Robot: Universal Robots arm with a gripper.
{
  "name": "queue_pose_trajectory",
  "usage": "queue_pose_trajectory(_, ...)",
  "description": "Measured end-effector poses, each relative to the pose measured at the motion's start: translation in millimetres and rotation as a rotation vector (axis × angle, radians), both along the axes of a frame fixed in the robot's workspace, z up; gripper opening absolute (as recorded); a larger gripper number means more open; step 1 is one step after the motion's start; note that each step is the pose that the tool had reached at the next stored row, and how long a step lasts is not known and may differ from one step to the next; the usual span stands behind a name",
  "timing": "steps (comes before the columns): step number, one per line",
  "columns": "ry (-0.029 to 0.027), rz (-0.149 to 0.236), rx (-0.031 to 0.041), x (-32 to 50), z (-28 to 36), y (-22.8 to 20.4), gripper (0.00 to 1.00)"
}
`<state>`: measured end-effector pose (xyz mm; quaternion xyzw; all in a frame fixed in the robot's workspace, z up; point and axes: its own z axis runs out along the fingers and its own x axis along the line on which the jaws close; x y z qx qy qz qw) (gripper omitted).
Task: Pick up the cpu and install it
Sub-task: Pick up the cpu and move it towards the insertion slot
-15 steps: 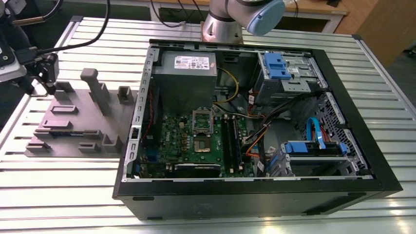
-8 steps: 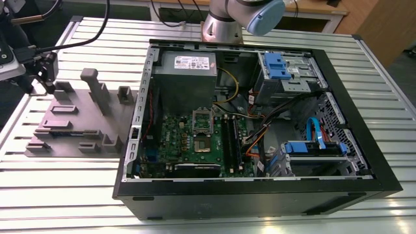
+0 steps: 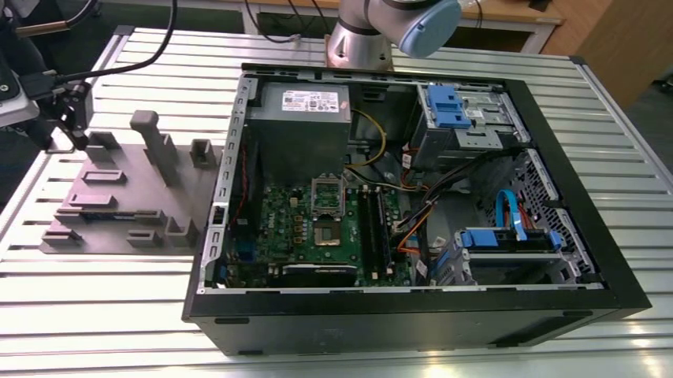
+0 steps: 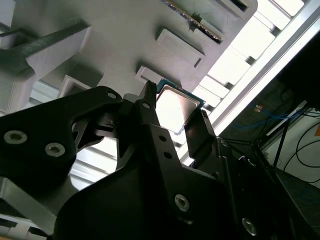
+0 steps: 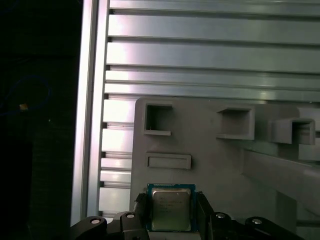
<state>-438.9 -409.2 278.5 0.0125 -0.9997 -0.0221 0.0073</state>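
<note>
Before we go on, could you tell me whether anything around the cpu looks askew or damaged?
Nothing stands out: the cpu sits square and level at the grey tray, inside the pincer, with no visible damage.

Silver-grey cpu [image 5: 170,210] with a blue-green rim, flanked by the matt black tool [image 5: 171,216], against a plain mauve-grey tray [image 5: 210,150]. The tabletop [image 3: 105,299] is pale silver metal, striped end to end with parallel ribs. Within the black computer case [image 3: 421,315]: a green motherboard [image 3: 284,224], a dull grey power supply [image 3: 299,118], bright blue drive brackets [image 3: 447,106], and yellow, orange and blue cables [image 3: 410,232]. The arm [image 3: 363,39] is silver, capped in pale blue.
</note>
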Motion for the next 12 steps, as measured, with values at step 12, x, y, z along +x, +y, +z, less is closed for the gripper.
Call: queue_pose_trajectory(12, -0.0001, 0.000, -0.0009, 0.0, 5.3, 0.4, 0.47)
